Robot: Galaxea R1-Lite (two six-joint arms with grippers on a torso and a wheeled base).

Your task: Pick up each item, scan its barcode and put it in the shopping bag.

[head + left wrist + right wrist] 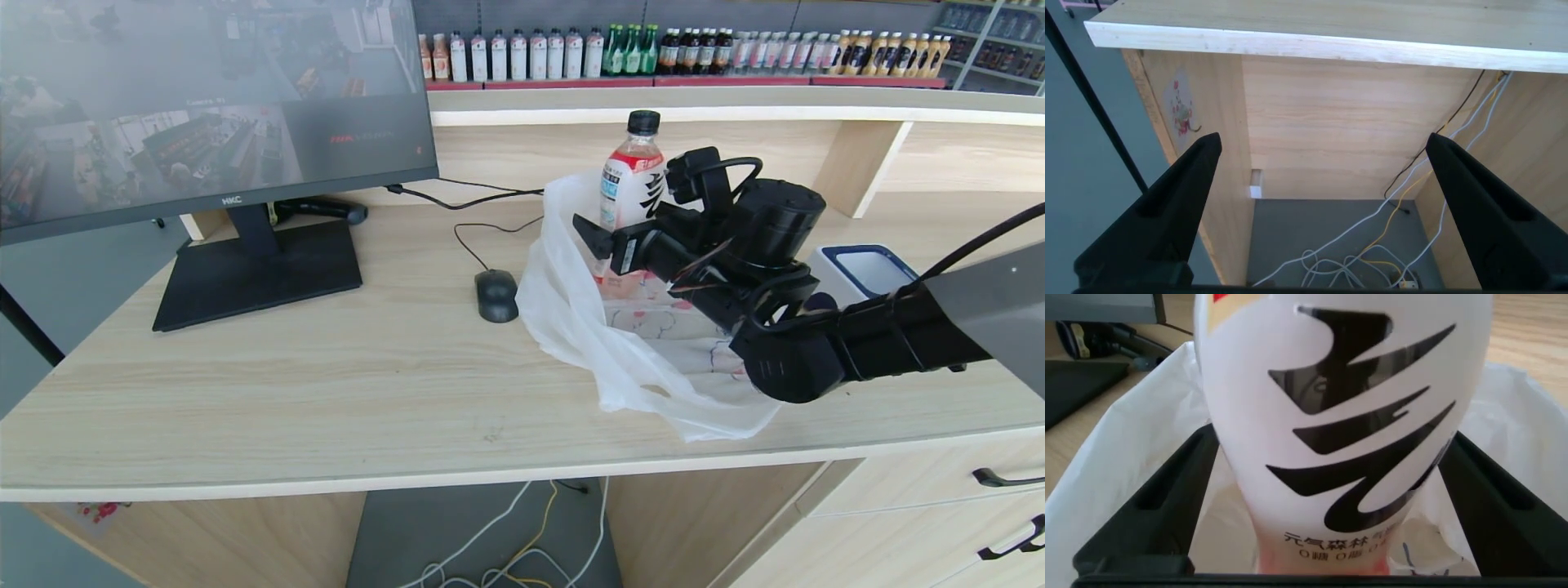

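Your right tool [614, 245] sits around the upright bottle [633, 175], mid-frame inside the shopping bag [571, 327]; whether it grips, you cannot tell.

wide counter [326, 392] stretch between monitor stand [260, 273] and shopping bag [571, 327], mouse [496, 296] in it, upright bottle [630, 184] standing in the bag's mouth

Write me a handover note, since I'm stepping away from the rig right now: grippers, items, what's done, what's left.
Left gripper: jaws open, empty, low in front of the counter, below its top.
Right gripper: jaws around the bottle, which is upright with its lower part inside the shopping bag on the counter; whether they grip it cannot be told.
Done: the bottle is at the bag. Whether it was scanned cannot be told.
Left: release the bottle if it is gripped, then draw the right arm out.
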